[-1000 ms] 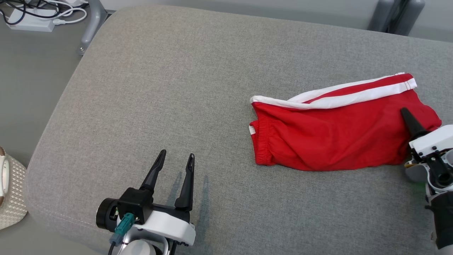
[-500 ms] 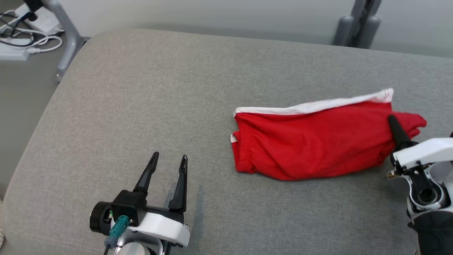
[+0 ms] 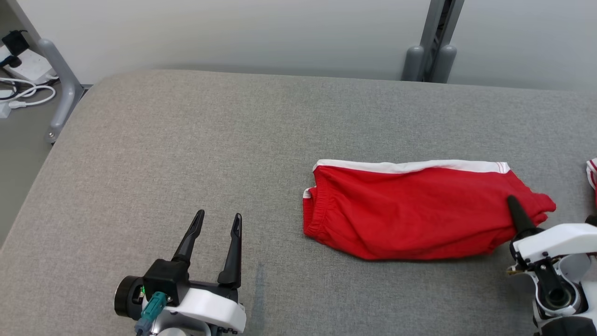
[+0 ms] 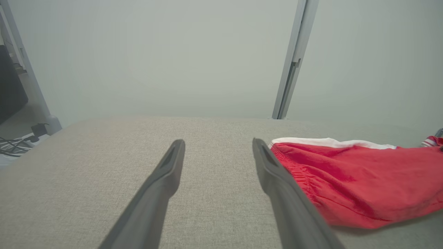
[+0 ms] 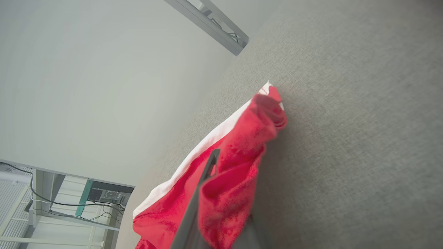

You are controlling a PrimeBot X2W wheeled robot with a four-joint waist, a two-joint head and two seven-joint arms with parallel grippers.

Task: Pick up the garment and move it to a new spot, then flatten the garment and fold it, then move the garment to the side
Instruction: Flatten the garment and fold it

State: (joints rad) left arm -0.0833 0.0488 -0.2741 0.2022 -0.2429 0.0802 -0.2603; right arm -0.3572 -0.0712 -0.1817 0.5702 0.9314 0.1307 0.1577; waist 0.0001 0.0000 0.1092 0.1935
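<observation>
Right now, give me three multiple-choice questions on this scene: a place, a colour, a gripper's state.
1. The red garment lies on which side of the left gripper? A) its left B) its right C) beneath it
2. The garment's edge trim is: A) white B) black C) yellow
3. The right gripper is: A) open above the garment B) open beside it C) shut on the garment

1 B, it lies to that gripper's right on the grey cushion.
2 A, a white band runs along its far edge.
3 C, it pinches the cloth's right end.
</observation>
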